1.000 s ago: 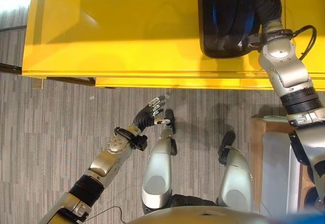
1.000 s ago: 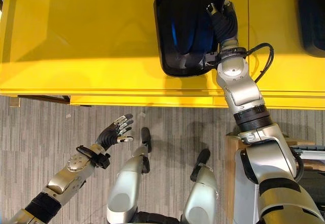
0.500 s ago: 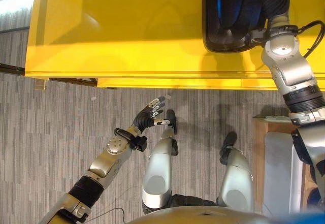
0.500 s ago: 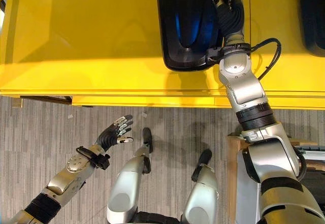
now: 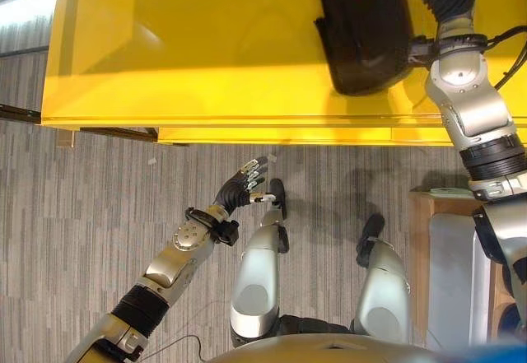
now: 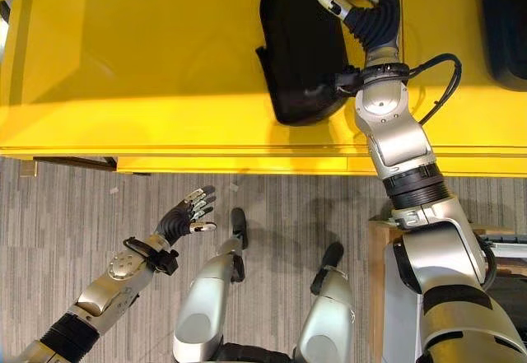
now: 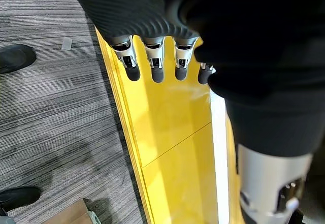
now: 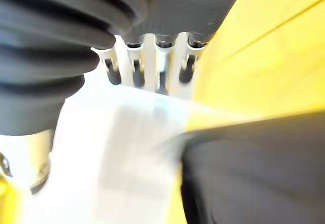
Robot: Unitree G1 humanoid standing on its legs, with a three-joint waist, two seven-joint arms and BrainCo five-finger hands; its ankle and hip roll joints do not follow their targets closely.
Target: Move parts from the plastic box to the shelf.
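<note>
now the black moulded part (image 6: 303, 46) lies on the yellow shelf (image 5: 206, 50) near its front edge, the right hand (image 6: 362, 5) beside it with straight fingers. best draw clear without nudging it. left hand (image 5: 245, 183) hangs spread, idle.

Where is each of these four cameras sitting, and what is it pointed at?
Left eye view: on the head, looking down at the yellow shelf, black part, both arms.
Right eye view: beside it, same scene; right hand by the part.
Left wrist view: along the open left hand toward shelf and carpet.
Right wrist view: along the right hand's fingers, shelf and part beyond.
All share the shelf.
</note>
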